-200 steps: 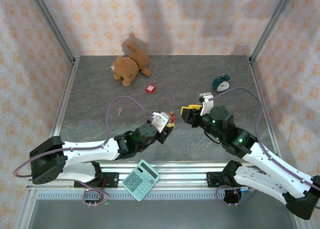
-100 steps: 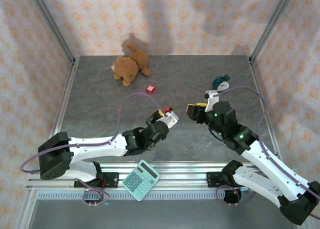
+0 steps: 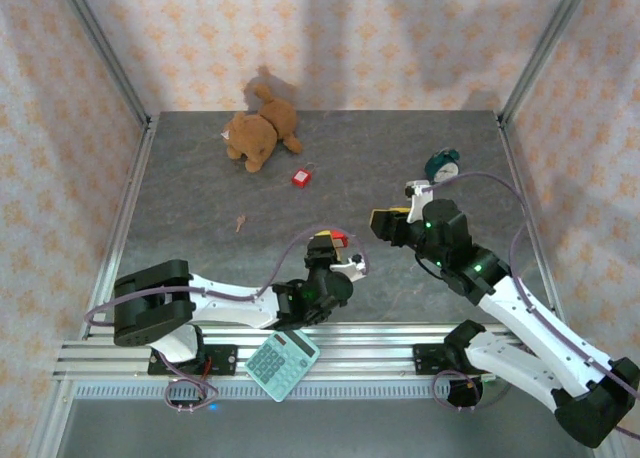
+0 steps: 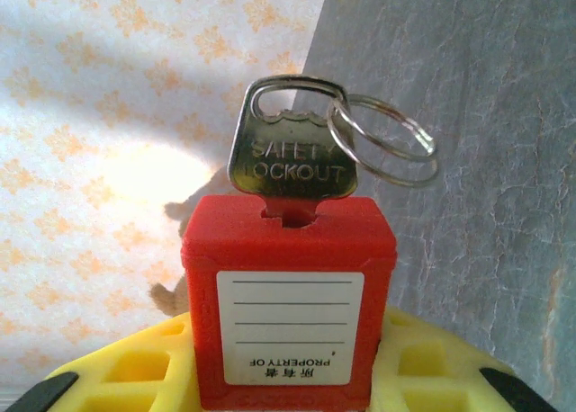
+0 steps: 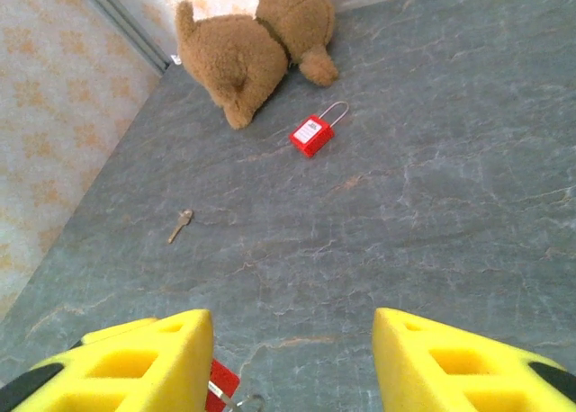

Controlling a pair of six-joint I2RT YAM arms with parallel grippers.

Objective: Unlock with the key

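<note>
Left fingers [image 4: 409, 344] pinch the red padlock [image 4: 288, 295], with the key [image 4: 290, 156] seated at its 12 o'clock. Right fingers [image 5: 423, 340] stand spread above the grey worktop [image 5: 450, 205].

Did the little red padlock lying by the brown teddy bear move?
No. The small red padlock lies in the same spot beside the brown plush teddy bear.

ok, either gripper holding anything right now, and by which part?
Left gripper pinches the red padlock by the sides of its body, with the key in the keyway sticking out free. Right gripper is open, holding nothing.
</note>
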